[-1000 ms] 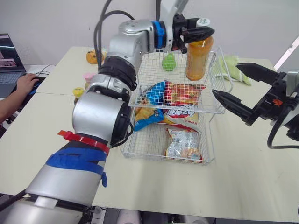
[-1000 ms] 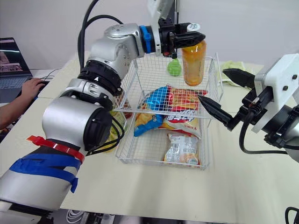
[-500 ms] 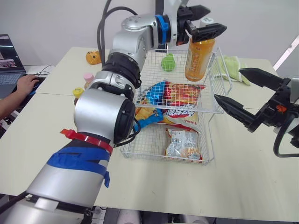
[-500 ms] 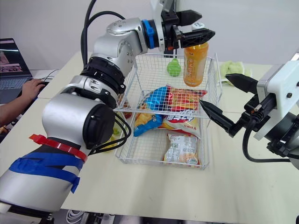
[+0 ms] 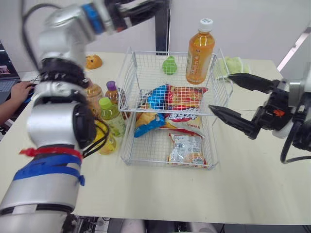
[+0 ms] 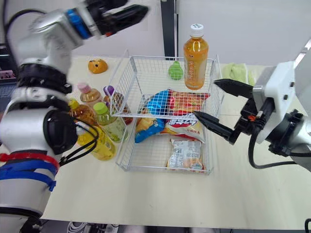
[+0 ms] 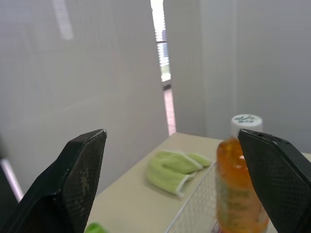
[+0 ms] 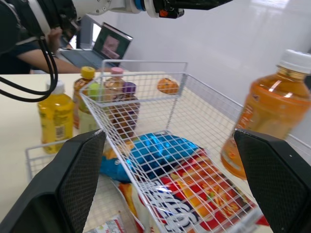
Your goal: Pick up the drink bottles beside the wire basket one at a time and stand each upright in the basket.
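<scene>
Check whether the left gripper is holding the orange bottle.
No: the left gripper is open and well apart from the orange bottle, which stands upright in the wire basket.

Looked like a robotics lab in an office room: plain white wall, pale beige tabletop, a person's hand working at an open grey laptop.

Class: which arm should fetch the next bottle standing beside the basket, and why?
Left. The bottles stand left of the wire basket, nearer the open left end effector; the right end effector is across the basket.
</scene>
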